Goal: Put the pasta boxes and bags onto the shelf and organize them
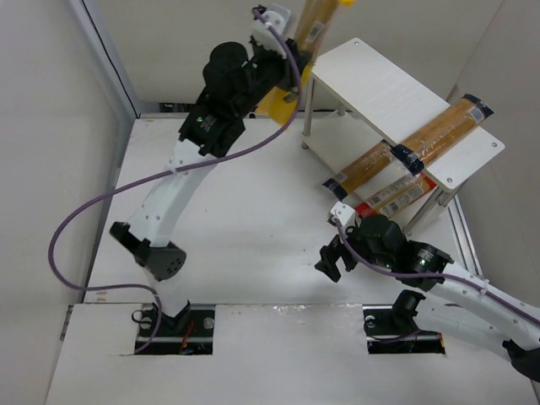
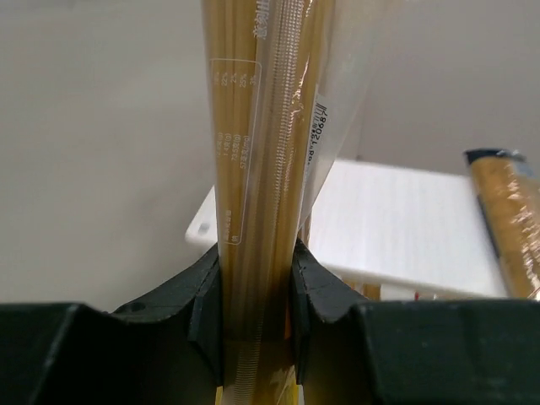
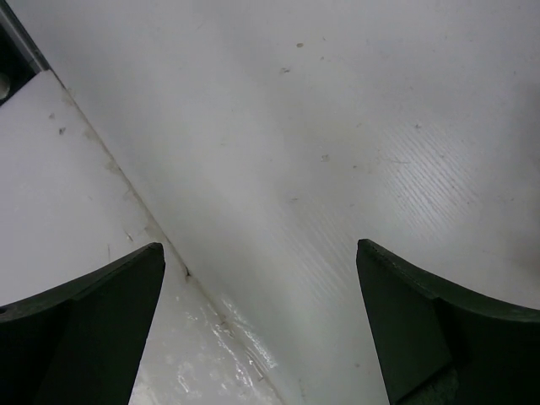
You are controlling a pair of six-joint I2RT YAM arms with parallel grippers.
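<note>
My left gripper [image 1: 284,61] [image 2: 257,295] is raised at the back of the table, shut on a bright yellow spaghetti bag [image 1: 319,24] [image 2: 253,169] that stands nearly upright beside the left end of the shelf [image 1: 380,84] [image 2: 405,228]. Two orange-brown packs with dark blue bands [image 1: 443,126] [image 1: 367,167] lie on the shelf, one on the top board and one on the level below; one of these packs [image 2: 506,219] shows in the left wrist view. A slim red-and-white pack [image 1: 396,194] lies beside the lower one. My right gripper [image 1: 331,257] [image 3: 261,278] hangs open over the table, holding nothing.
The shelf's thin metal legs [image 1: 305,114] stand just right of the left arm. White walls close in the table on the left and at the back. A seam [image 3: 169,253] between two white table panels runs under the right gripper.
</note>
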